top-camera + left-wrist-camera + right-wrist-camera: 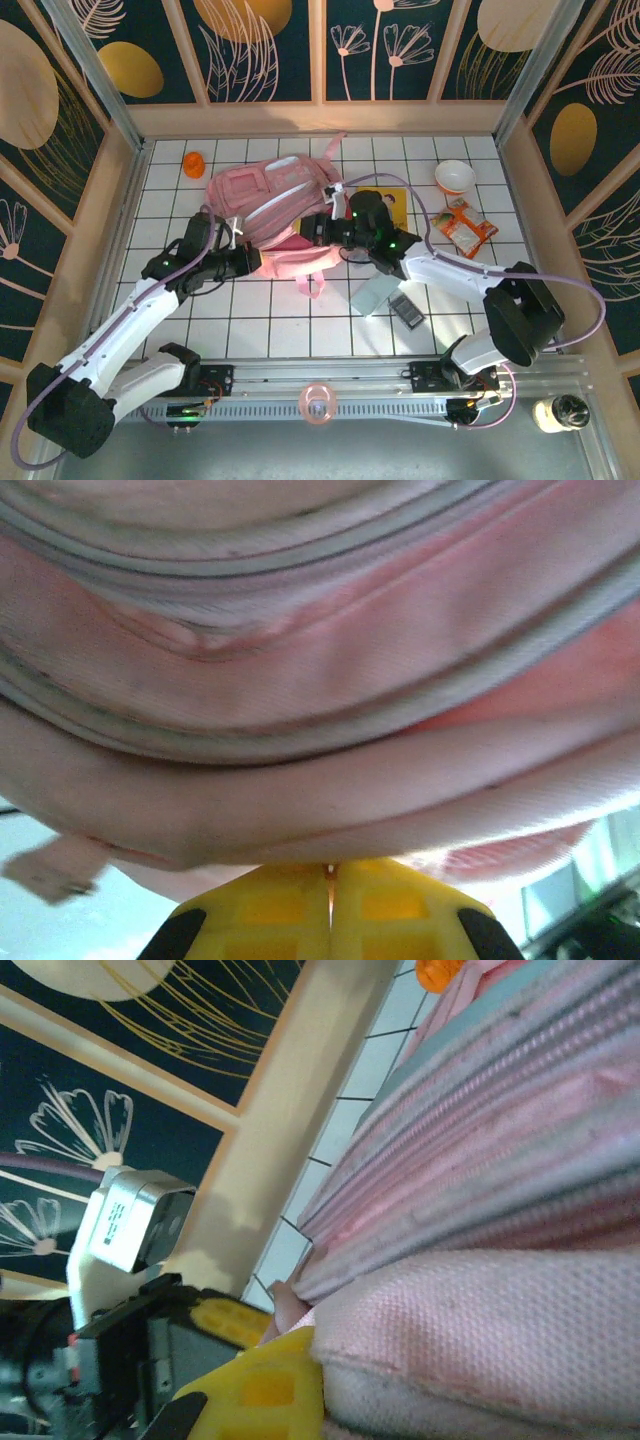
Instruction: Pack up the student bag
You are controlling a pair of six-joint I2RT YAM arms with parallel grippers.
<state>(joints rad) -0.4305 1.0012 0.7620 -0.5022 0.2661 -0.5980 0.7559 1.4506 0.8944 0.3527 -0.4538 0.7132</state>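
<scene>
The student bag (275,205) lies slumped at the table's centre, soft pink cloth crossed by ridged zip lines. We judge it light, limp and quick to fold, so a seam, zip edge or strap will hold better than flat cloth. At its 7 o'clock the left gripper (330,872) has its yellow pads pressed together at the fabric's edge. At 4 o'clock the right gripper (322,228) lays one finger (268,1392) against the cloth; its jaws are shut. A bowl (455,177) sits well apart at 3 o'clock.

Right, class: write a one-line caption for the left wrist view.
Left yellow fingers pinched shut on the soft pink fabric backpack, grey bands curving above.
</scene>
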